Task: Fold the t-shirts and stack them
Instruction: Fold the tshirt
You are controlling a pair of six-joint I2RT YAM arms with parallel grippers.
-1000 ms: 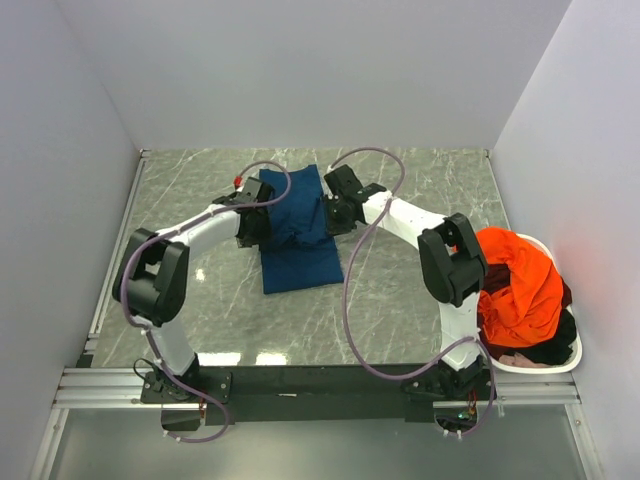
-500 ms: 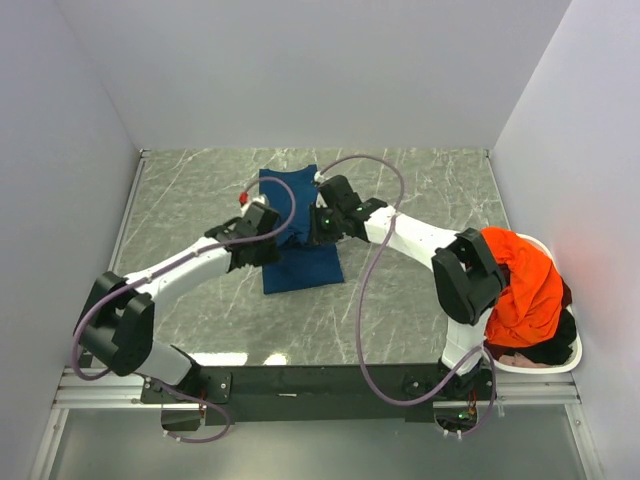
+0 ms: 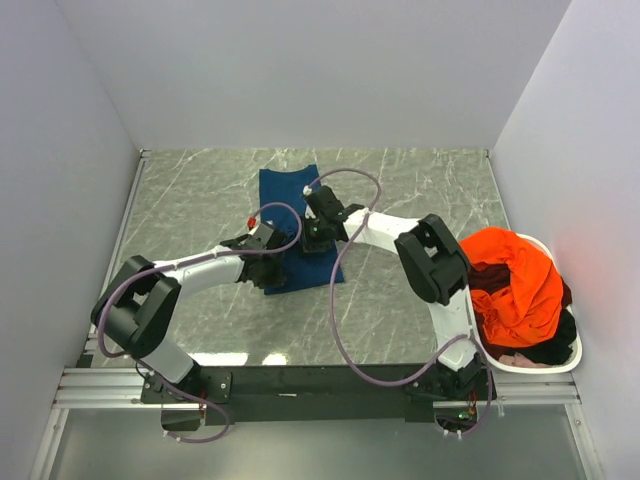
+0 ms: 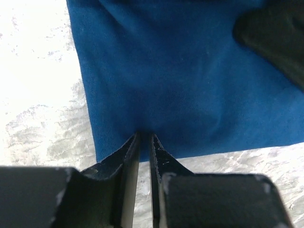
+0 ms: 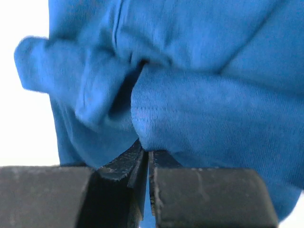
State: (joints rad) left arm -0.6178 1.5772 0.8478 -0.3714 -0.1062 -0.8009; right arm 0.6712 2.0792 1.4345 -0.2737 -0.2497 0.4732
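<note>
Pinching folded navy-blue cloth t-shirt (image 4: pixel 190 85): left gripper (image 4: pixel 144 138) narrow but empty over flat cloth, right gripper (image 5: pixel 145 153) clamped on bunched fold. Risk of fold slipping, skewing under uneven lift.

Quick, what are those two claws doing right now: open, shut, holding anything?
Left claw: closed, holding nothing, just over the blue t-shirt near its edge.
Right claw: closed, pinching a bunched fold of the same shirt.
</note>
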